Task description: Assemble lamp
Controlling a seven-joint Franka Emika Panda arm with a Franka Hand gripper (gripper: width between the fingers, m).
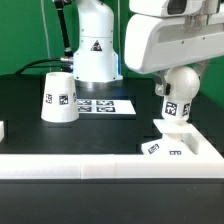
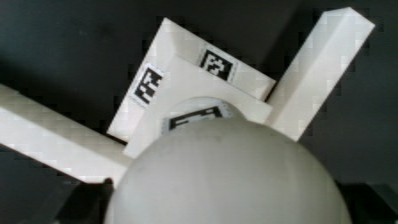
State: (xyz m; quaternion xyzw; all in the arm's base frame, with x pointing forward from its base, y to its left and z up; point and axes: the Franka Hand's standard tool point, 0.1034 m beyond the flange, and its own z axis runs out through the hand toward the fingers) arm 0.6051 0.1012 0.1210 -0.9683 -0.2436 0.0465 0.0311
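Observation:
My gripper (image 1: 174, 84) is shut on the rounded white bulb (image 1: 179, 96) and holds it upright, threaded end down, right over the flat square base (image 1: 178, 144) at the exterior view's right. The bulb's lower end sits in the base. In the wrist view the bulb (image 2: 222, 165) fills the foreground and my fingertips show on either side of it; the tagged base (image 2: 185, 78) lies beyond it. The white cone shade (image 1: 59, 99) stands wide end down on the black table at the exterior view's left, apart from the gripper.
The marker board (image 1: 104, 104) lies flat mid-table in front of the robot's pedestal (image 1: 95, 50). A white rail (image 1: 90, 165) runs along the table's front and turns back at the right, beside the base; it also shows in the wrist view (image 2: 320, 70).

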